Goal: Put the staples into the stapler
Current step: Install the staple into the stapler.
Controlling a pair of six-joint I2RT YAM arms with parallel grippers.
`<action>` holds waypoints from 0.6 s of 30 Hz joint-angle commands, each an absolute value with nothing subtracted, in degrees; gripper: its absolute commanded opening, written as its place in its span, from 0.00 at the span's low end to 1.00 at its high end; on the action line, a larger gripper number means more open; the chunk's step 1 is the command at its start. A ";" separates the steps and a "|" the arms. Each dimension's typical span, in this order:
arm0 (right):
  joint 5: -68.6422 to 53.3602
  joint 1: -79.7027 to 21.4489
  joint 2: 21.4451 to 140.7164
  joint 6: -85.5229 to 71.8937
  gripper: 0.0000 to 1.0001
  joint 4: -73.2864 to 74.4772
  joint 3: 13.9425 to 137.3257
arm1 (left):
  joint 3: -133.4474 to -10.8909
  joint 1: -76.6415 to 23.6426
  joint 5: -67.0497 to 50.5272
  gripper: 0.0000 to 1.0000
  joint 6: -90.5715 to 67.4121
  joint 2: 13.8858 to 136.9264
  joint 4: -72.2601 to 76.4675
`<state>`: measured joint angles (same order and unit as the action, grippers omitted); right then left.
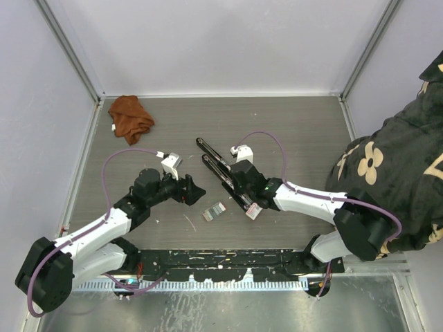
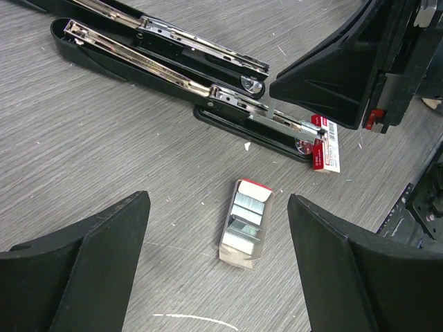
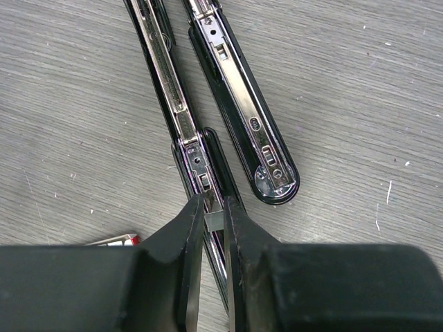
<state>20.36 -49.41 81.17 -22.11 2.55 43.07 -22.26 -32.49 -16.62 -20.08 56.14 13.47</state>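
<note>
- The left end effector (image 2: pixel 216 207) hovered with its jaws spread wide, holding nothing, well above and to the left of the tiny grey tray of silvery staple strips (image 2: pixel 247 223), which lay on the grey wood-grain desk (image 2: pixel 104 152).
- Just beyond the tray, the small red-and-white box (image 2: pixel 327 146) lay at the near end of the long black stapler with a chrome magazine (image 2: pixel 159 71), which was opened flat.
- The right end effector (image 3: pixel 214 207) was nearly closed, pinching a short silvery-grey staple strip (image 3: pixel 214 220) directly over the stapler's magazine channel.
- A crumpled rust-orange cloth (image 1: pixel 130 117) sat near the far left corner.
</note>
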 commanded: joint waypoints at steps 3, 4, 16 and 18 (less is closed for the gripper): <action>22.56 -49.81 80.82 -21.10 0.19 -0.53 42.87 | -22.41 -32.26 -15.76 0.83 -19.51 55.63 16.92; 22.52 -49.82 80.85 -21.09 0.19 -0.51 42.90 | -22.39 -32.21 -15.78 0.82 -19.52 55.57 17.03; 22.78 -49.77 81.56 -20.98 0.19 -0.65 42.44 | -22.32 -32.23 -15.81 0.83 -19.51 55.39 16.95; 22.75 -49.71 81.65 -21.00 0.19 -0.61 42.37 | -22.32 -32.30 -15.74 0.83 -19.49 55.37 16.96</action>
<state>20.95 -49.45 81.54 -21.30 1.74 42.52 -22.24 -32.49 -16.38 -20.08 56.14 13.47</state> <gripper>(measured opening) 0.210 0.827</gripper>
